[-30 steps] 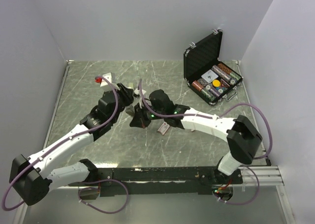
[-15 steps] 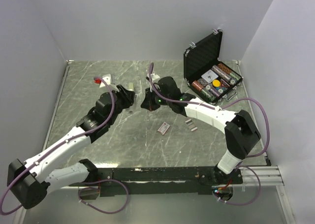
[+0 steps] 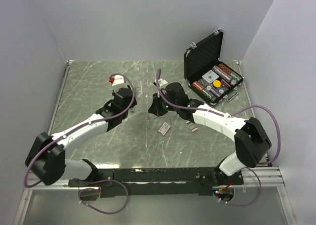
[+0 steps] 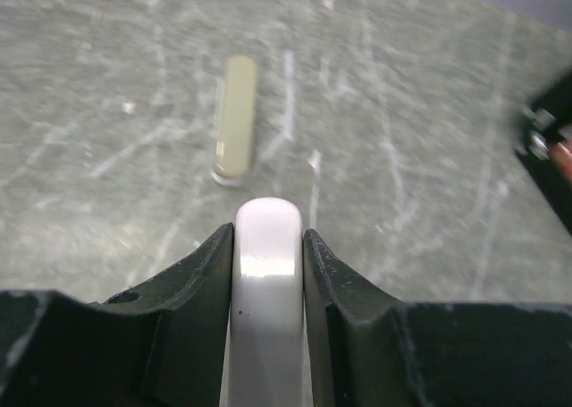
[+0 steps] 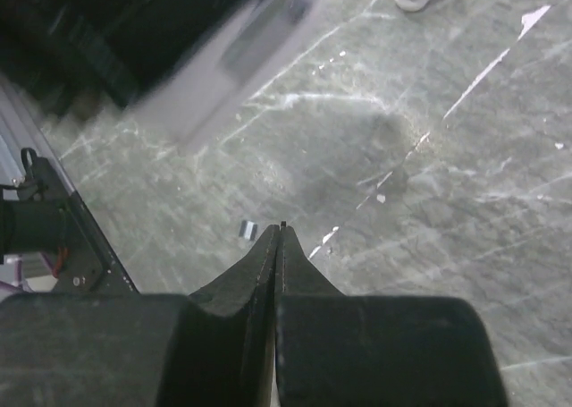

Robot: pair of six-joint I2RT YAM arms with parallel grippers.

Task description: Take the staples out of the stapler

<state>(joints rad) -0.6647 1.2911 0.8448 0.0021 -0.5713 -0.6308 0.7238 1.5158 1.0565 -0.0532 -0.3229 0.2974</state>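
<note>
Two hands: left hand (image 4: 268, 237) snug around the white stapler (image 4: 266, 286), right hand (image 5: 280, 230) fully closed, empty

Grey-green marbled table (image 3: 89, 81) enclosed by plain pale lavender walls (image 3: 148, 22), evenly lit.

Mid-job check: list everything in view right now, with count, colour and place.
table: one, green marbled
box: one, pink and white, table centre
staples: two strips, grey, on the table right of the box
stapler: one, white, apparently this, clamped in the left gripper
bar: one, beige, lying ahead of the left gripper
case: one, black, open, far right, chips inside
left gripper: black, shut on the stapler
right gripper: black, shut, empty, over bare table
left arm, right arm: white and black, purple cables
</note>
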